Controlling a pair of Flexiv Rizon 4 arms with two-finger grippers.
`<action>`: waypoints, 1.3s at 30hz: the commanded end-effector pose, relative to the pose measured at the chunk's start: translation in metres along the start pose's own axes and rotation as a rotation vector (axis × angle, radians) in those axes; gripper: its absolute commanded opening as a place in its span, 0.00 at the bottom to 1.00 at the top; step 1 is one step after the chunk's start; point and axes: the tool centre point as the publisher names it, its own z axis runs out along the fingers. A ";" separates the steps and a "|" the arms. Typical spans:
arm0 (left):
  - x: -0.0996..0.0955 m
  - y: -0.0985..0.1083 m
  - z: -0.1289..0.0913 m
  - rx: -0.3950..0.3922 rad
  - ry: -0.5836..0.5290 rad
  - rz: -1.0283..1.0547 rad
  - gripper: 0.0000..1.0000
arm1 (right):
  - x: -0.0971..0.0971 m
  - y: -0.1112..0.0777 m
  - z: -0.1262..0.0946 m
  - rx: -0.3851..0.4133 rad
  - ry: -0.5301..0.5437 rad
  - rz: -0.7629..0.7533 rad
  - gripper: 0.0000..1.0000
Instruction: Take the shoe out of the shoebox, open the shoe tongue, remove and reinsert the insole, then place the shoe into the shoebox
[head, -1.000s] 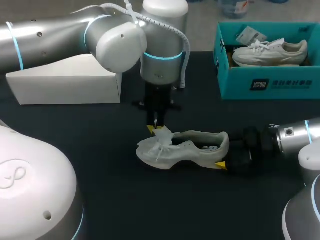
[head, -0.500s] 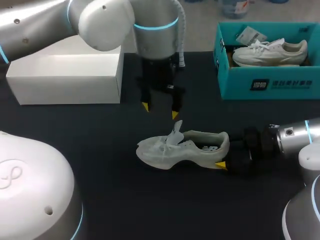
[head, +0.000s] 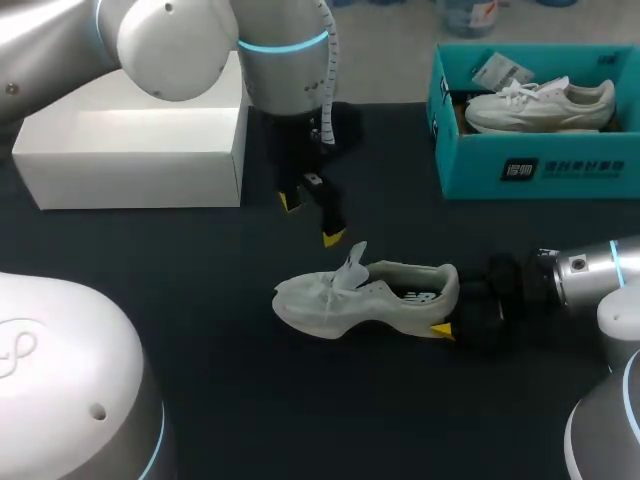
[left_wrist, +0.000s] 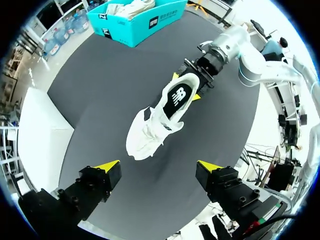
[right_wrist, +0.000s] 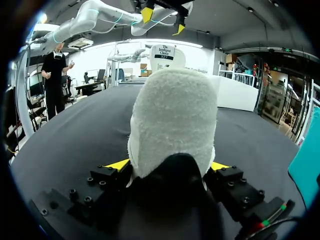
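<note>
A white shoe (head: 365, 295) lies on its sole on the black table, toe to the left, tongue (head: 352, 262) standing up. My right gripper (head: 455, 312) is shut on its heel; in the right wrist view the heel (right_wrist: 172, 120) fills the gap between the yellow-tipped fingers (right_wrist: 118, 164). My left gripper (head: 310, 220) hangs open above the table just behind the shoe, holding nothing. From the left wrist view the shoe (left_wrist: 160, 120) lies well ahead of the open left gripper (left_wrist: 159, 167), its dark insole visible. The teal shoebox (head: 530, 170) stands at the back right.
A second white shoe (head: 540, 103) and a paper tag lie inside the teal shoebox. A white box (head: 130, 150) stands at the back left, close to my left arm. Bare black tabletop (head: 300, 400) lies in front of the shoe.
My left gripper let go of the shoe's tongue, opened wide, and rose up and back away from the shoe. The tongue now stands up. The right arm and shoe stayed still.
</note>
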 end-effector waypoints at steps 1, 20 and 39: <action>0.002 0.001 -0.001 -0.007 -0.013 0.440 1.00 | 0.000 -0.003 0.003 0.003 -0.001 0.000 0.00; 0.079 -0.043 0.038 -0.018 -0.081 0.925 0.00 | 0.000 -0.003 0.003 0.003 -0.001 0.000 0.00; 0.076 -0.104 0.104 -0.033 -0.097 0.691 0.00 | 0.000 -0.003 0.003 0.003 -0.001 0.000 0.00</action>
